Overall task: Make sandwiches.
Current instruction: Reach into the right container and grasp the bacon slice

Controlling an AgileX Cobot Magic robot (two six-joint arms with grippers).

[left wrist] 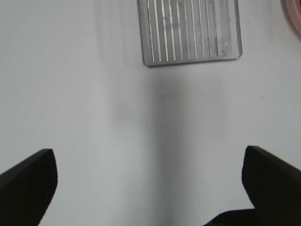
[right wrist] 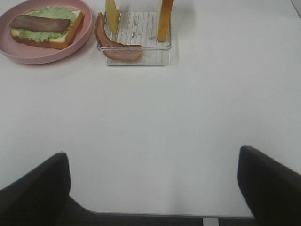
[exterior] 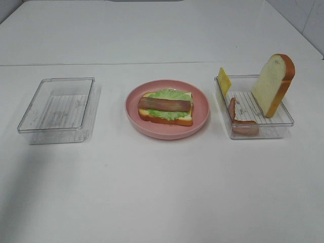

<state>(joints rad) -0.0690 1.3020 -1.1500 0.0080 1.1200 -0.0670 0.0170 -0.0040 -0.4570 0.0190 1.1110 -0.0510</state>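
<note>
On the pink plate [exterior: 201, 117] in the middle lies a partly built sandwich [exterior: 165, 107]: a bread slice with a green lettuce leaf [exterior: 169, 94] and a reddish-brown meat strip [exterior: 164, 104] on top. The right clear tray [exterior: 286, 123] holds an upright bread slice [exterior: 272, 84], a yellow cheese square [exterior: 224, 80] leaning at its far left corner, and another meat strip [exterior: 242, 122]. Neither arm shows in the exterior high view. My left gripper [left wrist: 149, 181] is open over bare table. My right gripper [right wrist: 153, 186] is open, well short of the right tray [right wrist: 136, 60].
An empty clear tray [exterior: 56, 109] stands on the left of the white table; it also shows in the left wrist view as the ribbed tray [left wrist: 190, 33]. A seam in the table runs across behind the trays.
</note>
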